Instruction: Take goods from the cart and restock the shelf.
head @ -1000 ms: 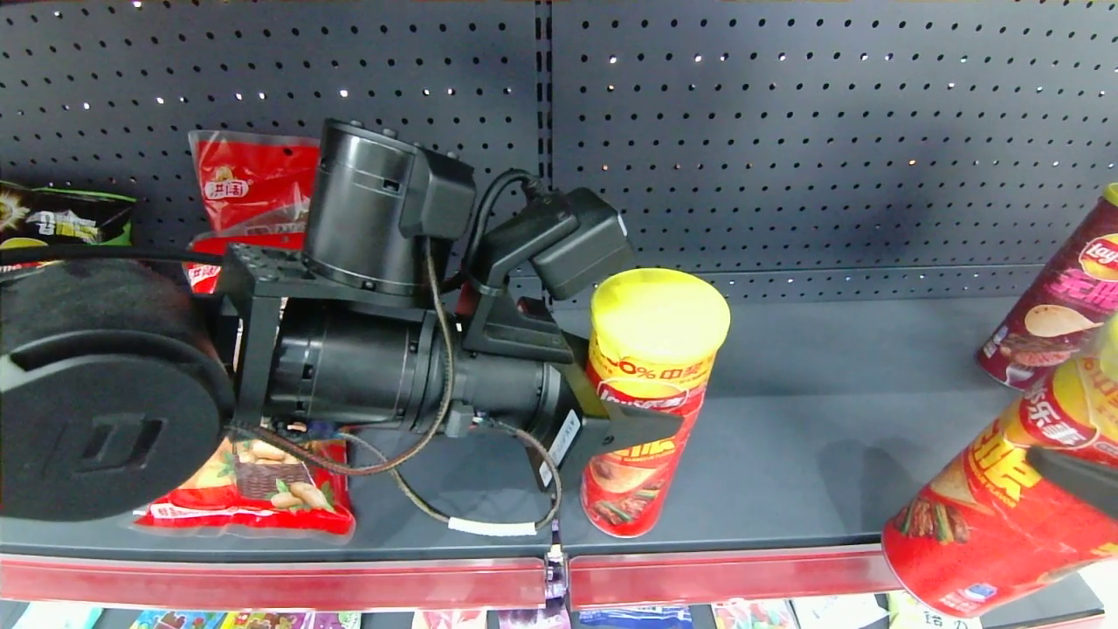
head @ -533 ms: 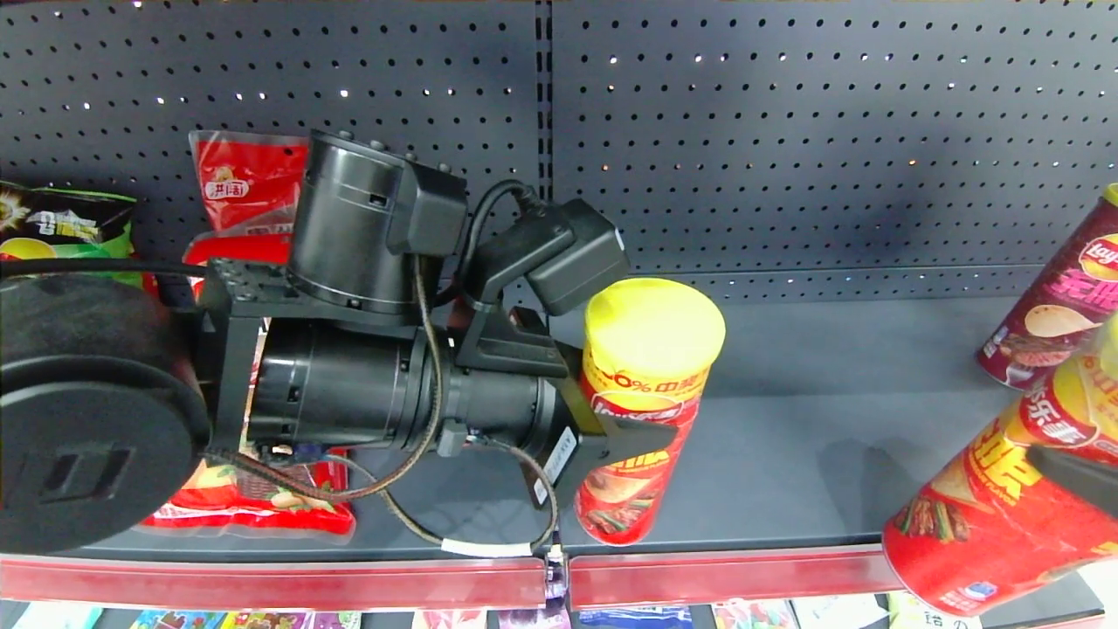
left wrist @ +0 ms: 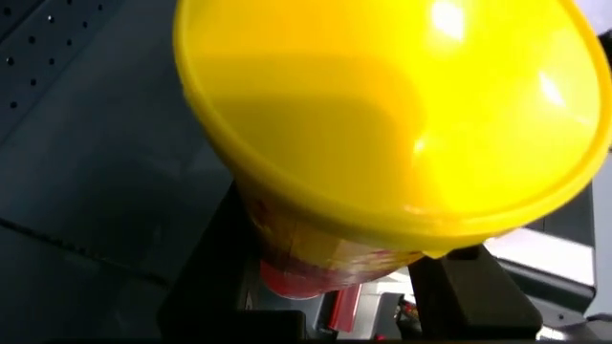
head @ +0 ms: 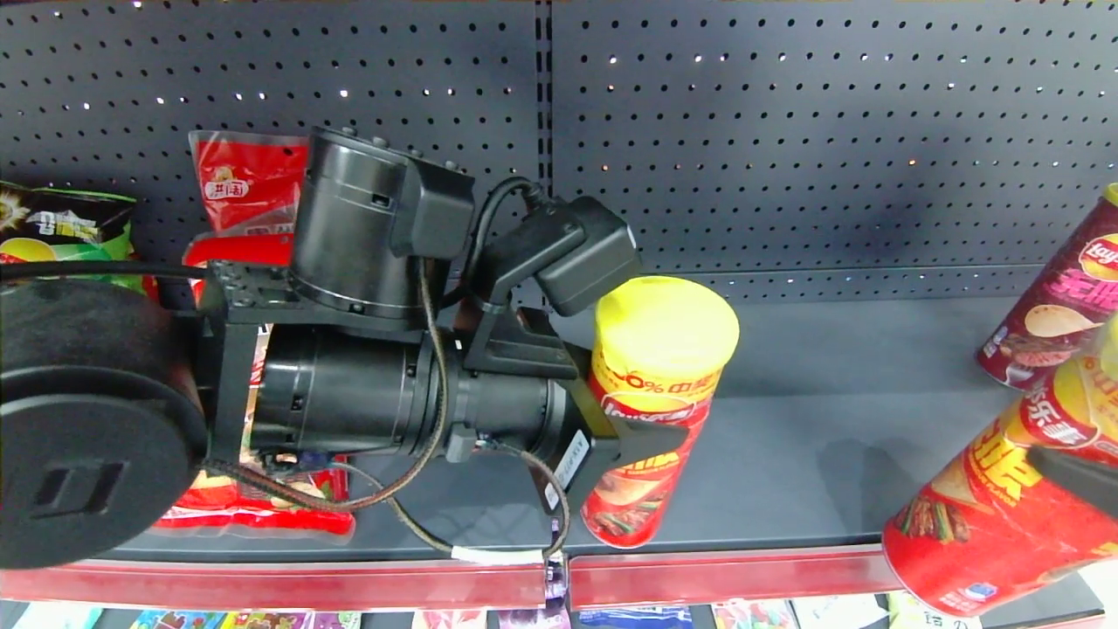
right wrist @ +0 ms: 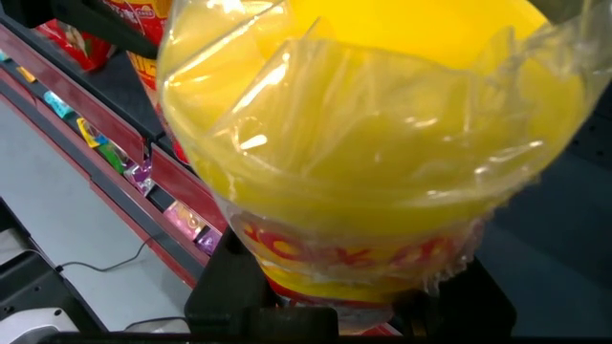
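While the left gripper (head: 646, 428) pinches the can (head: 659, 384) around its middle, the can stands tilted, its yellow lid leaning toward the robot's right. Its base sits at the front edge of the shelf (head: 830, 437), just behind the red rail (head: 742, 572); whether it touches the shelf I cannot tell. Over the last second the can slid toward the robot's left, then came back right, ending almost where it began. It has been shuffled, not released. Placing looks under way but unfinished: the can is likely about where it will be left, and the fingers have yet to part. The right gripper (right wrist: 349, 306) is clamped on a second can (head: 987, 515), film-wrapped, held off the shelf's front at the right. Snack bags (head: 253, 507) lie at the left.
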Controlling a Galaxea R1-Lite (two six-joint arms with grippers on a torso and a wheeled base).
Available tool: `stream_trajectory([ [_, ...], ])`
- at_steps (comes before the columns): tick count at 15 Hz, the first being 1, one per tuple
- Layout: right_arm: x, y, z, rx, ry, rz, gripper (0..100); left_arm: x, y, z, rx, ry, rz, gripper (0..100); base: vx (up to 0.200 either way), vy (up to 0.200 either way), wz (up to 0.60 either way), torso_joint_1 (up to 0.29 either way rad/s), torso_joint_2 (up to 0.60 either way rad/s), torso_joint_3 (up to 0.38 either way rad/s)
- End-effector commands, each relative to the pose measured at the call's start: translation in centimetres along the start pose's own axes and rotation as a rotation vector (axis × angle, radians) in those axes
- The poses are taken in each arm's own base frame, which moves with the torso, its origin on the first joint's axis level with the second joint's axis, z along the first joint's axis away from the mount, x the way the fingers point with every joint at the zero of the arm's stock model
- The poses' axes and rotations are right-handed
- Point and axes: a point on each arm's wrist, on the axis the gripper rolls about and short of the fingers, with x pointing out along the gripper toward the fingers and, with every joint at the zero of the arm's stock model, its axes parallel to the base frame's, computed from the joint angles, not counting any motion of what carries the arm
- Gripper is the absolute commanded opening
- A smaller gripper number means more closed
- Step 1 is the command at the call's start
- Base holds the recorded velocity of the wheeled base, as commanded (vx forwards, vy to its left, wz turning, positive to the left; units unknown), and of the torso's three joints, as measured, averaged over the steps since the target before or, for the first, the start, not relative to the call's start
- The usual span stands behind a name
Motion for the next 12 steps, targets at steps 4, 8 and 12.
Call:
stream_trajectory([
  [4,0.0,0.0,0.0,-0.001,0.0,0.001,0,0.7,-0.4,-0.6,-0.04,-0.037,0.024,0,0.0,0.0,0.0,0.0,0.0,0.0],
  [8,0.0,0.0,0.0,-0.001,0.0,-0.001,0,0.7,-0.5,-1.1,-0.037,-0.044,0.04,0,0.0,0.0,0.0,0.0,0.0,0.0],
  [12,0.0,0.0,0.0,0.0,0.001,0.0,0,0.6,-0.6,-1.0,-0.038,-0.047,0.039,0,0.0,0.0,0.0,0.0,0.0,0.0],
])
